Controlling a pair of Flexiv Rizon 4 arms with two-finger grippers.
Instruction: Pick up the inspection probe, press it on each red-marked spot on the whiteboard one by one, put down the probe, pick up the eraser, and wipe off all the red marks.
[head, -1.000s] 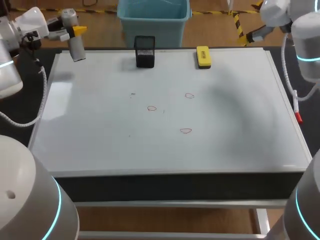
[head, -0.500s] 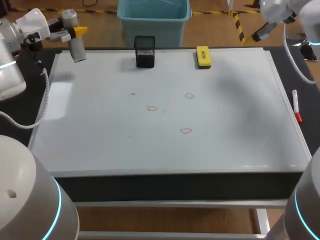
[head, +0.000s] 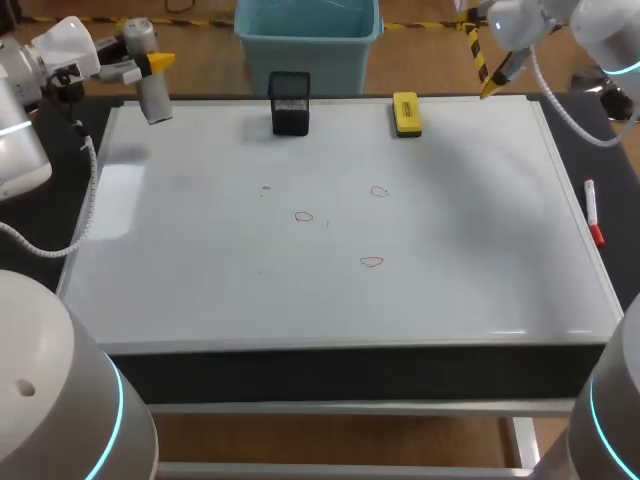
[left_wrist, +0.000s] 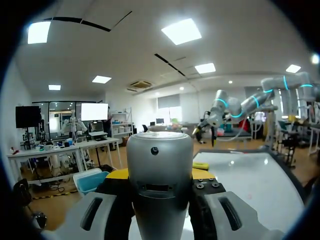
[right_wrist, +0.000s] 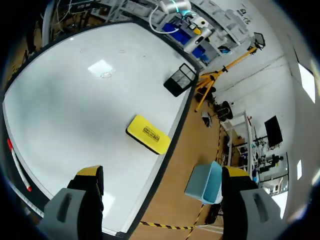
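Yellow eraser (right_wrist: 148, 134) on whiteboard (right_wrist: 75, 100), ahead of wide-spread gripper (right_wrist: 162, 174)

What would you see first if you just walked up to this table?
Probably the big whiteboard with three small red marks near its middle, and the bright yellow eraser at its far edge. Then the left tool, off the board's far left corner, gripping a grey probe.

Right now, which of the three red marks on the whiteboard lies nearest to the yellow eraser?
The rearmost mark, almost straight in front of the yellow eraser. The left mark and the front mark lie farther away.
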